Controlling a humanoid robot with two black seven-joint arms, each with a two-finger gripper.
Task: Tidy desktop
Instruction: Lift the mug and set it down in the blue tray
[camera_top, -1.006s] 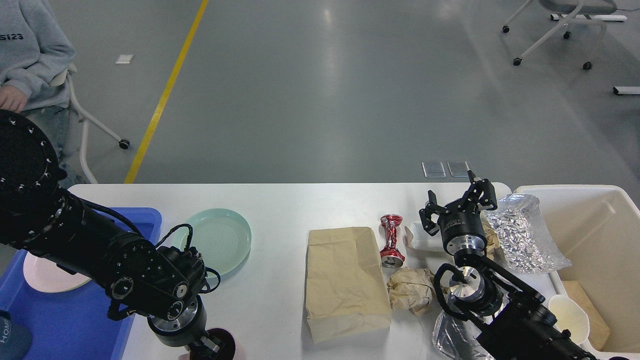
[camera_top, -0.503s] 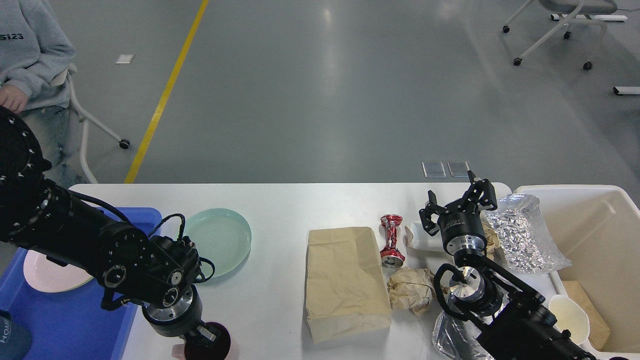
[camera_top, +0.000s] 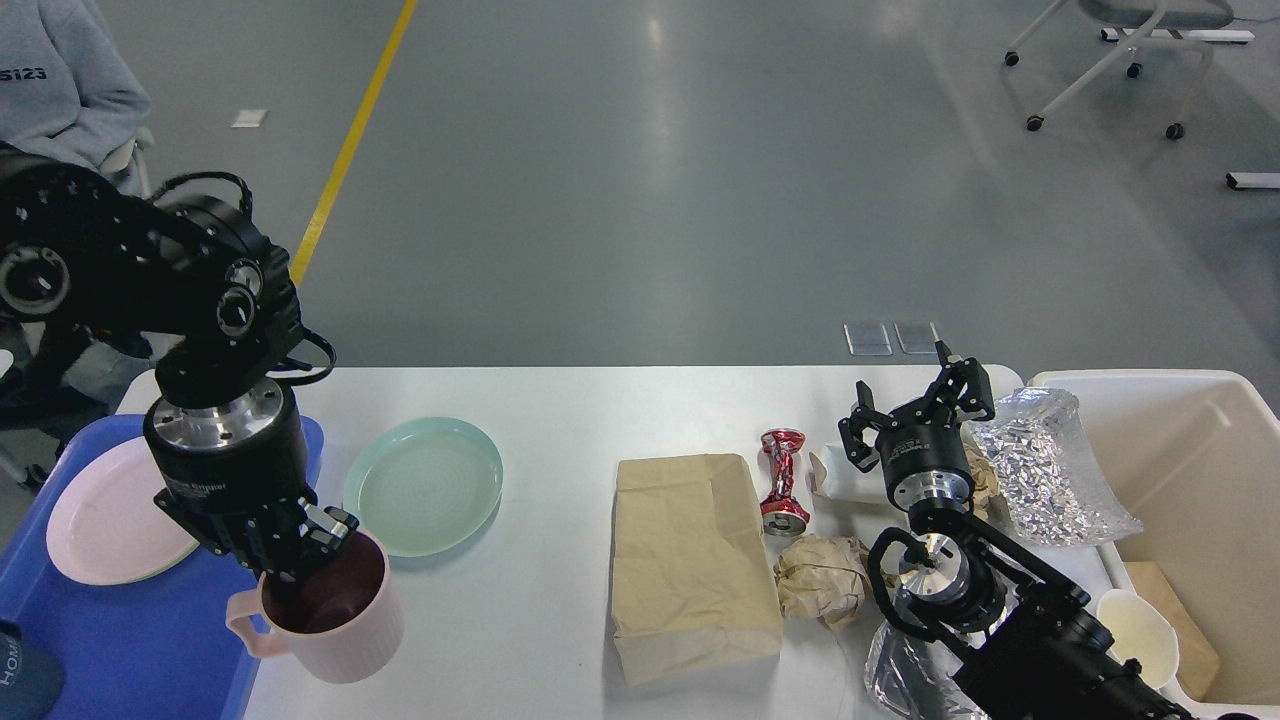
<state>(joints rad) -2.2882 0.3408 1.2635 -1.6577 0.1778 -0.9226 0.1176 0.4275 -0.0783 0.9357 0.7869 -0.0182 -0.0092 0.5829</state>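
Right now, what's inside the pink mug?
The left gripper reaches into the pink mug, fingers clamped over its rim. The inside looks dark and empty where it shows, though the gripper hides part of it.

Left gripper (camera_top: 300, 548) rises from 6 o'clock table edge, lifting pink mug (camera_top: 335, 620) by rim, toward 9 o'clock.

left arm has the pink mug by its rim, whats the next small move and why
Probably carry the mug a little left and lower it into the blue tray. The left gripper grips its rim, it sits at the tray's edge, and the pink plate already lies there.
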